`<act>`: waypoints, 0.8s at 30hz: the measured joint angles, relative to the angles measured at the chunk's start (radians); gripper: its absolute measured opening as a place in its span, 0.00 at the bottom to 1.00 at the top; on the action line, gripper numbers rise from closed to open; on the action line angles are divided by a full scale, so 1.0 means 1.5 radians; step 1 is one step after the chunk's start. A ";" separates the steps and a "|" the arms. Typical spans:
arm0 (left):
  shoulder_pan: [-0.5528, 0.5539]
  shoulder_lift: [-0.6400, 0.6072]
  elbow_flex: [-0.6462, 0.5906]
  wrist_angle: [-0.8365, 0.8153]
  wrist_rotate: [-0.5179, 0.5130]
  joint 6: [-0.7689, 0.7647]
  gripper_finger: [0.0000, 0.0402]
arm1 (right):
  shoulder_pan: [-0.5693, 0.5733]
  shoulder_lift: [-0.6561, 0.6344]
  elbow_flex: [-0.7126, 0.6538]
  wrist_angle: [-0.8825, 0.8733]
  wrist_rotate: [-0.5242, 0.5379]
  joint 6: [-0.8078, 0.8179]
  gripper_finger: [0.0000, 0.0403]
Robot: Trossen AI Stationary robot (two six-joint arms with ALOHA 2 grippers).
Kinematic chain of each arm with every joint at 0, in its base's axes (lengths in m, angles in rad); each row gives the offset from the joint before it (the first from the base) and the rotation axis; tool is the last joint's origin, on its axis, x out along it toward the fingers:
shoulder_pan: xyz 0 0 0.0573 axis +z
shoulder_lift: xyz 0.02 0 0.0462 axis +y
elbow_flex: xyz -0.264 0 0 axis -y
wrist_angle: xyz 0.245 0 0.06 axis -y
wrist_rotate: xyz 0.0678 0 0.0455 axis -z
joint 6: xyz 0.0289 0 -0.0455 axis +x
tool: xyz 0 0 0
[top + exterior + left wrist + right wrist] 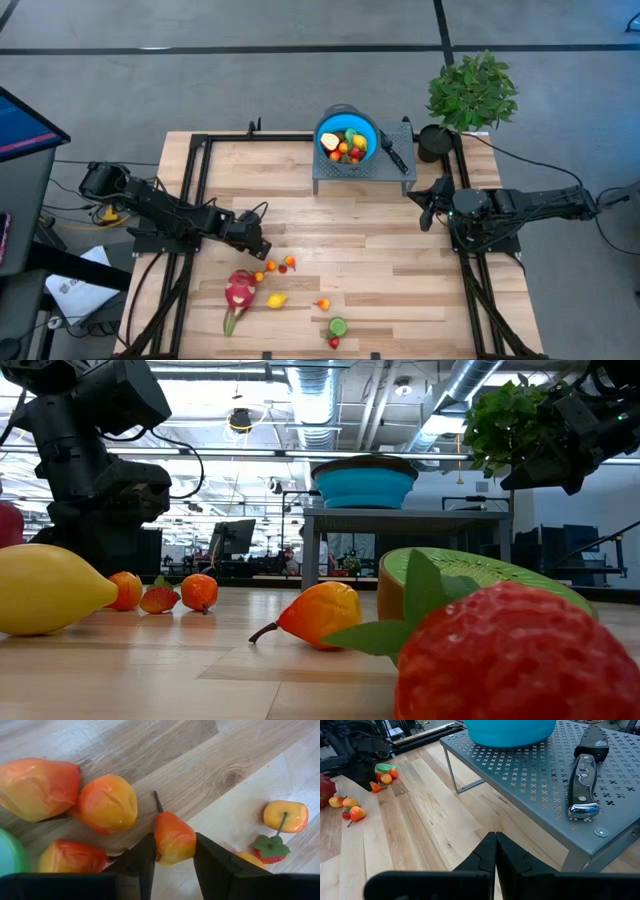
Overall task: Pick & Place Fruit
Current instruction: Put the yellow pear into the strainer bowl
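High view: a blue bowl (348,135) is seen on a grey perforated stand (362,172) at the far edge of the tabletop (400,270), and several small fruits are already gathered inside it. A black-handled knife (392,151) lies on the stand beside the bowl, and a potted plant (470,92) stands just off the stand's right corner.

The left end effector (262,250) is placed low over the tabletop near a small cluster of orange and red fruits (280,265). In the left wrist view its fingers are seen pinching a small orange pear-shaped fruit (173,837) with a dark stem, other orange-red fruits lying just beside it. Whether the fruit is lifted clear of the wood cannot be told.

The right end effector (495,851) is held with its fingers pressed together, empty, near the stand's right side.

Left on the tabletop are the pink dragon fruit (239,292), a yellow lemon-like fruit (276,300), a small orange fruit (323,304), a green kiwi half (338,326) with a strawberry (334,342) touching it, and the cluster by the left end effector.

The task is judged to be partly done: part of the fruit is in the bowl, one piece is being gripped, and a good number remain to be carried over.
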 joint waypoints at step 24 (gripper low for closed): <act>0.000 -0.001 0.000 0.031 -0.002 0.000 0.28 | 0.000 0.000 0.000 0.000 0.000 0.000 0.00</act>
